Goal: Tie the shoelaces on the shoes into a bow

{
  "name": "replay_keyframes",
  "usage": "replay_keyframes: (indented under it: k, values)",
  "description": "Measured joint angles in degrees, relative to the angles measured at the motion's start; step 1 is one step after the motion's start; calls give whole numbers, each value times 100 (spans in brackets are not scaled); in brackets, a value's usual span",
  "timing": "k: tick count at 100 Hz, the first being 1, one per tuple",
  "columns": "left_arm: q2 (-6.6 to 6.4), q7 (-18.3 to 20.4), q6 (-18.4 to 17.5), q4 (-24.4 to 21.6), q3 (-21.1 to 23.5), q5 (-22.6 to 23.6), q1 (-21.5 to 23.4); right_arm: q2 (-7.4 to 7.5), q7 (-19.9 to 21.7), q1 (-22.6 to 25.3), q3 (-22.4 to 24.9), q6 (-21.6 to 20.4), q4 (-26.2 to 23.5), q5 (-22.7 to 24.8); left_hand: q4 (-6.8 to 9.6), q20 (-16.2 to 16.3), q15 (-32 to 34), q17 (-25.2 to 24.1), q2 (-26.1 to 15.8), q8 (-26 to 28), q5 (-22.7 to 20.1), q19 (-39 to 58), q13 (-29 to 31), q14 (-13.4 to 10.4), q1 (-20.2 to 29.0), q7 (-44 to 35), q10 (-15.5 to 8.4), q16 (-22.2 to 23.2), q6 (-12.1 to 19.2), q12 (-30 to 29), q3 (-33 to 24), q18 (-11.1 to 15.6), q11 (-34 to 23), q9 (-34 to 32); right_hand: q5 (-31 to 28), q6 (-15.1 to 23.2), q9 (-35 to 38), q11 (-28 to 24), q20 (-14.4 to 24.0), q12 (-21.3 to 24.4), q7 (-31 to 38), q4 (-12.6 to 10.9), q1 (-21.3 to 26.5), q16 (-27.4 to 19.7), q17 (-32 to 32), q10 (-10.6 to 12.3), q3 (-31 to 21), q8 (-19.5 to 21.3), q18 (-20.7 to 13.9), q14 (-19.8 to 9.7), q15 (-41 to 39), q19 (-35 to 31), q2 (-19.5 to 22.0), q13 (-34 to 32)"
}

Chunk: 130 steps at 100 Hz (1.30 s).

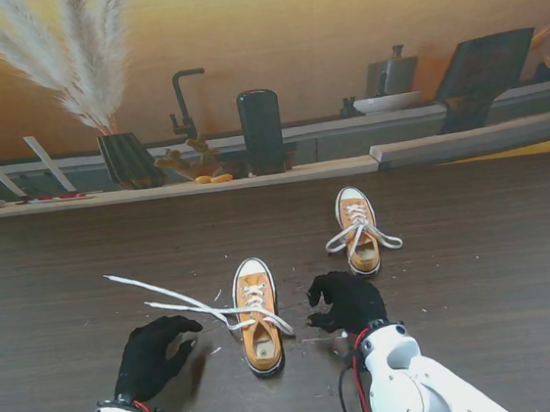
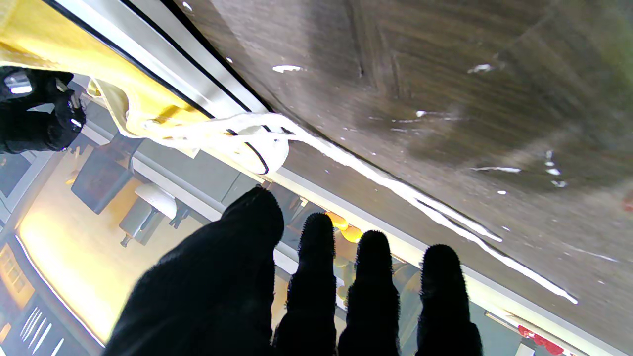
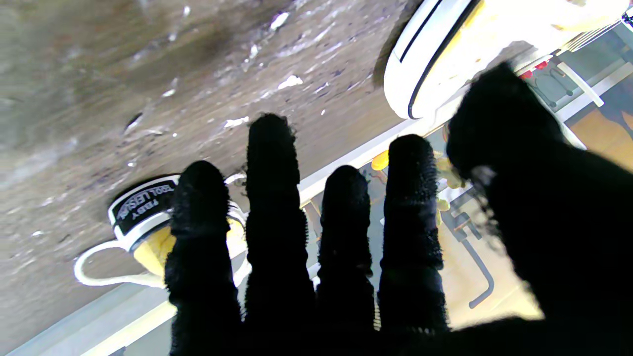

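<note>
One dark wood table (image 1: 56, 278) is seen, littered with small white flecks. Two hands in black gloves are counted at the near edge. The left hand (image 1: 151, 357) is placed left of the near shoe, fingers (image 2: 316, 277) spread and slightly curled, nothing held; the laces are not touched by it. The right hand (image 1: 347, 302) is placed just right of the near shoe, fingers (image 3: 272, 198) apart and extended, nothing gripped.

Two yellow shoes with white toe caps are counted. The near shoe (image 1: 258, 318) is set between the hands, toe pointing away, its laces (image 1: 182, 304) untied: two loose ends are trailed out to the left across the table, and a shorter part is draped over the shoe's right side. The far shoe (image 1: 359, 232) is set farther away and to the right, well apart from the left hand but with its heel close to the right hand; its laces (image 1: 343, 240) are looped out on both sides; whether they are knotted cannot be told.
</note>
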State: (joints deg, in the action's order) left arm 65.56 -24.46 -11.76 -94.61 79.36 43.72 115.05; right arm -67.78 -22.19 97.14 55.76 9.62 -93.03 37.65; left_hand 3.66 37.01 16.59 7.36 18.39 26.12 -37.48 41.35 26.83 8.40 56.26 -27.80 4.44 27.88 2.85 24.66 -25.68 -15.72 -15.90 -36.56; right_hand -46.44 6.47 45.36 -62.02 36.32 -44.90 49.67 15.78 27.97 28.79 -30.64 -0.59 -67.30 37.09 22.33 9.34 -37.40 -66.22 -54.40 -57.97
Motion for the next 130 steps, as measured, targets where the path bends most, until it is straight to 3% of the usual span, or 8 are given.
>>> replay_keyframes:
  k: [8,13,18,37,56,74,119,130]
  values:
    - [0,0,0,-1,0,0,0,7,-136,55,46,-177,18,91,0,-1,0,0,0,0,0,0,0,0,0,0,0,0,0,0,0,0,0,0,-20,43,-152,249,-51,250,-323,-56,33,-52,151,-75,-10,-143,0,43,217,118,45,134]
    - [0,0,0,-1,0,1,0,18,-294,85,53,-347,29,261,0,-2,0,0,0,0,0,1,0,0,0,0,0,0,0,0,0,0,0,0,-20,199,-156,417,-110,393,-328,70,41,-111,247,-126,-10,-303,0,57,316,198,45,149]
    - [0,-1,0,-1,-1,2,0,29,-426,106,51,-515,28,443,0,-2,0,0,0,0,0,1,0,0,0,0,0,0,0,0,0,0,0,0,-24,367,-156,537,-126,522,-74,230,43,-124,308,-130,-9,-550,0,59,497,258,39,264]
    - [-1,-7,-3,-1,-3,3,1,139,-432,15,-259,-699,-101,693,-1,-3,0,0,0,0,0,2,0,0,0,0,0,0,0,0,1,0,0,0,-179,756,-156,827,-188,729,487,237,166,-181,382,-162,-1,-1059,-2,60,638,383,28,299]
    - [0,-16,-9,-2,2,-1,6,160,-395,-612,-951,-613,161,862,-1,-4,0,0,0,0,0,2,0,0,0,0,0,1,-1,0,1,0,0,0,-189,756,-156,890,-247,788,194,288,158,-183,382,-162,-1,-1264,-67,60,648,397,30,299]
    - [3,-26,-18,-12,18,-8,22,73,-401,-1035,-1265,-368,562,889,-1,-7,0,0,0,0,0,4,0,0,0,0,0,0,-1,0,1,0,0,0,-191,370,-156,890,-258,788,-462,288,62,-183,382,-164,-1,-1260,-67,60,695,402,54,301]
    - [1,-18,-27,-31,32,-10,40,39,-408,-1186,-1452,-296,870,949,-1,-12,0,0,0,0,0,5,0,0,1,0,0,0,-1,0,1,0,0,0,-249,342,-156,890,-262,789,-430,288,69,-184,382,-165,-1,-1194,-67,60,706,403,56,301]
    - [1,-17,-26,-32,31,0,41,23,-408,-1248,-1497,-278,963,902,-1,-12,0,0,0,0,0,5,0,0,1,0,0,0,-1,0,1,0,0,0,-250,341,-155,890,-302,789,-174,288,69,-184,382,-168,-1,-1419,-67,60,707,403,149,301]
